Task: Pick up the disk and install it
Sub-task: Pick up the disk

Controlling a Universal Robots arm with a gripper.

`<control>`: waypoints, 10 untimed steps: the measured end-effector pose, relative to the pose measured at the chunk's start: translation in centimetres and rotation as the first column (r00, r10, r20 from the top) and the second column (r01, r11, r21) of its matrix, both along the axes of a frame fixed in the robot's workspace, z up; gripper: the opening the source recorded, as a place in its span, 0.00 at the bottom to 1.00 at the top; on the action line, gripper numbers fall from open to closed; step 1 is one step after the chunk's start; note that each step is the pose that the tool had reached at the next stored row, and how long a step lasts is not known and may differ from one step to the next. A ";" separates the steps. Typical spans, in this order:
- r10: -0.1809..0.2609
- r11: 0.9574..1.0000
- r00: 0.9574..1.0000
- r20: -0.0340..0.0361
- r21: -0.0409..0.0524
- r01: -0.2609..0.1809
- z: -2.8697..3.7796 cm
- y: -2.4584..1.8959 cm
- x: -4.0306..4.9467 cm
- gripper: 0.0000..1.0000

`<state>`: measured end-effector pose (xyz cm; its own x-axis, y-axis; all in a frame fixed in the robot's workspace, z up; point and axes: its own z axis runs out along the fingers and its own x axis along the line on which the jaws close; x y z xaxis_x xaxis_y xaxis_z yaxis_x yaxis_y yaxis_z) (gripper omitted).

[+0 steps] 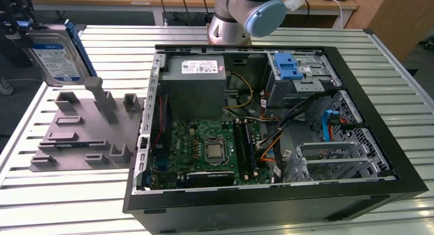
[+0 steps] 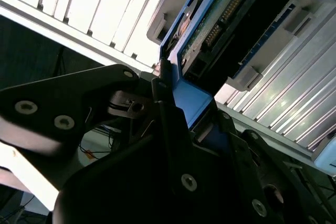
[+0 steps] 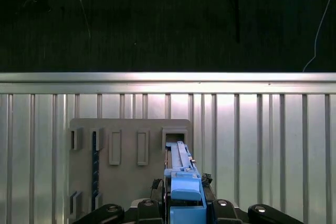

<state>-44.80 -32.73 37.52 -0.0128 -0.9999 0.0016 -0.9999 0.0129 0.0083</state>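
Disk (image 1: 58, 57) upright on edge at upper left of the exterior view, over the grey holder tray (image 1: 74, 143) | gripper (image 3: 184, 195) pinching its blue-railed end, probably to keep it slot-aligned | open computer case (image 1: 379, 158) centre-right, drive cage (image 1: 298, 77) inside.

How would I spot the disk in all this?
Find the open computer case; beside it, on the exterior view's left, lies a grey slotted plate. Upright over that plate is the disk: silver, with a blue-and-white label and blue side rails.
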 end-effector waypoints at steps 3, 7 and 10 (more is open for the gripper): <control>0.000 1.000 1.000 0.000 0.000 0.000 0.28 0.00 0.00 0.36; 0.000 1.000 1.000 0.000 0.000 0.000 0.64 0.00 0.00 0.36; 0.000 1.000 1.000 0.000 0.000 0.000 0.92 0.00 0.00 0.36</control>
